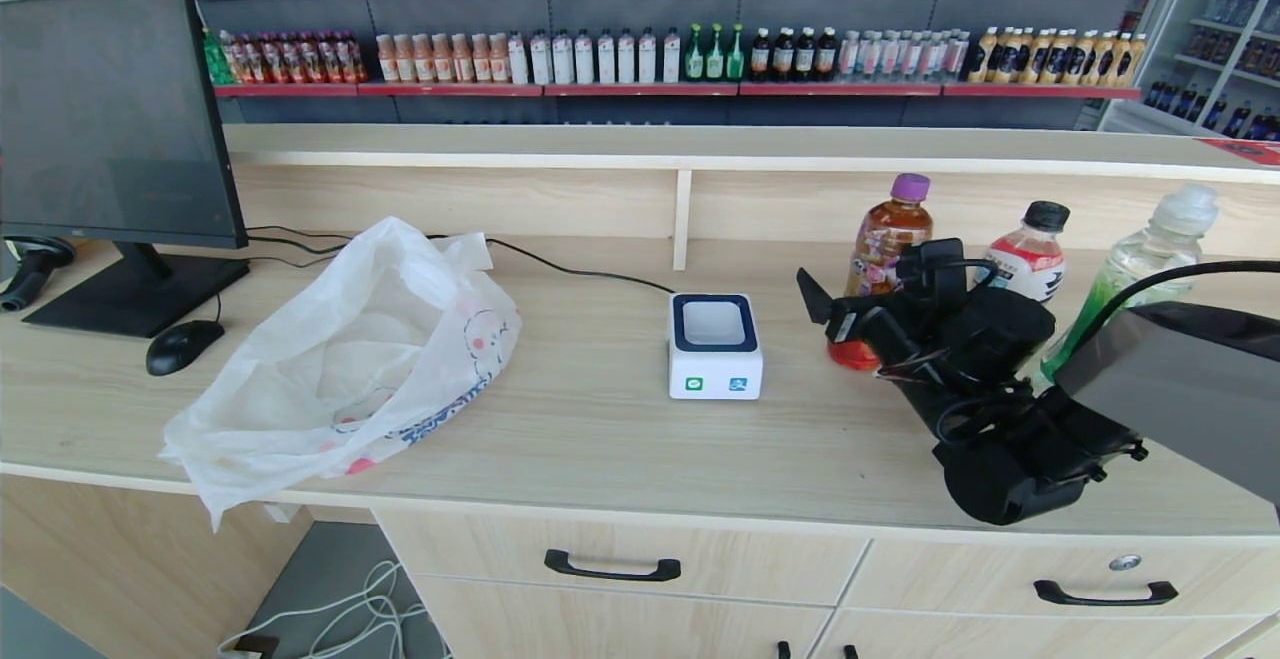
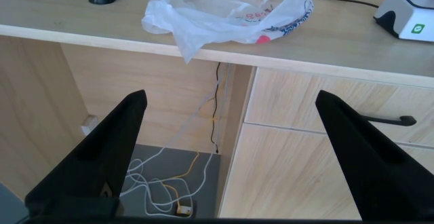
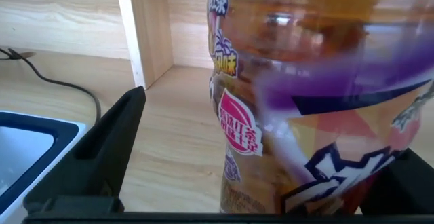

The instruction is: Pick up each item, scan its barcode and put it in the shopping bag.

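- Tea bottle (image 1: 890, 234) with the purple cap: I see it on the counter (image 1: 600, 439), right of the scanner (image 1: 714, 344), with two more bottles (image 1: 1030, 254) just beside it.
- Right gripper (image 1: 868, 277): spread wide with the tea bottle between its fingers; in the right wrist view one finger (image 3: 95, 156) stands clear of the label, so I read no grasp.
- Left gripper (image 2: 230, 102): released, holding nothing, below the counter edge.
- Shopping bag (image 1: 350, 359): lies slumped left of the scanner.
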`<state>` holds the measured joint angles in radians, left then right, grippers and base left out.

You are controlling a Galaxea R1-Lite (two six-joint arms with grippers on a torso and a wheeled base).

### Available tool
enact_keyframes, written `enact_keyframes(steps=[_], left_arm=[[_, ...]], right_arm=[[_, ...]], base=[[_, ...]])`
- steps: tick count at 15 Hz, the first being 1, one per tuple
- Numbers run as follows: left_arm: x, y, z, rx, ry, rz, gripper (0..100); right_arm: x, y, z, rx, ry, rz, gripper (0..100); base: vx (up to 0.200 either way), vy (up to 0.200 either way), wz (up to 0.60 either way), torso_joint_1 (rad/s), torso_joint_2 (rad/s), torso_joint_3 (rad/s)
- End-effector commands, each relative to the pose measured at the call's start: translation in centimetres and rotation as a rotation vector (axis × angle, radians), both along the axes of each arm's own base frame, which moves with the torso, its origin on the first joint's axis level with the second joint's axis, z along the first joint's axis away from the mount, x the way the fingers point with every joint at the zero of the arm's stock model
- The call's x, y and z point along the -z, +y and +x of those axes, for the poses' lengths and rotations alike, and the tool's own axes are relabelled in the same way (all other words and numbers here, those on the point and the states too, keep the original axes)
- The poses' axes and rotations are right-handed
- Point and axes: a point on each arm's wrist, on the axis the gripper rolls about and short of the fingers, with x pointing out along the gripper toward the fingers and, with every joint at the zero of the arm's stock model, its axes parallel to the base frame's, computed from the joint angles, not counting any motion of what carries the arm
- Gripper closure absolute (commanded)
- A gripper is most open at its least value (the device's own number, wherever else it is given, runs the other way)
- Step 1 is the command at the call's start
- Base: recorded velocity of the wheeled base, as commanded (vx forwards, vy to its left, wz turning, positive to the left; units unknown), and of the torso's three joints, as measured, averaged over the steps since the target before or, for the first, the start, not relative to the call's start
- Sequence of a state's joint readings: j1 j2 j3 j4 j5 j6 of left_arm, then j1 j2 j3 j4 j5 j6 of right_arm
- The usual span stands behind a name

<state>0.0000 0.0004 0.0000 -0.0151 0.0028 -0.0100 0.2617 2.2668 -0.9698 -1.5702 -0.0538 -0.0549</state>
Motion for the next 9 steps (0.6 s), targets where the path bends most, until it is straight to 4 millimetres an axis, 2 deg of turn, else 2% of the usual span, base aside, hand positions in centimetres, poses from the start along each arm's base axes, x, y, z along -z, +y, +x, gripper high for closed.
enact_keyframes(steps=[1,2,9], left_arm=[[0.0,0.0,0.0,0.0,-0.001,-0.001,0],[0.0,0.0,0.01,0.0,0.001,-0.001,0],[0.0,0.0,0.0,0.0,-0.001,-0.001,0]], right_arm=[[0.32,0.11,0.33,0.003,0.0,-0.002,0],[0.35,0.1,0.32,0.004,0.001,-0.004,100],[-0.38,0.0,0.17,0.006,-0.017,0.002,100]], base=[[0.0,0.0,0.0,0.0,0.0,0.0],[0.0,0.0,0.0,0.0,0.0,0.0],[0.0,0.0,0.0,0.0,0.0,0.0]])
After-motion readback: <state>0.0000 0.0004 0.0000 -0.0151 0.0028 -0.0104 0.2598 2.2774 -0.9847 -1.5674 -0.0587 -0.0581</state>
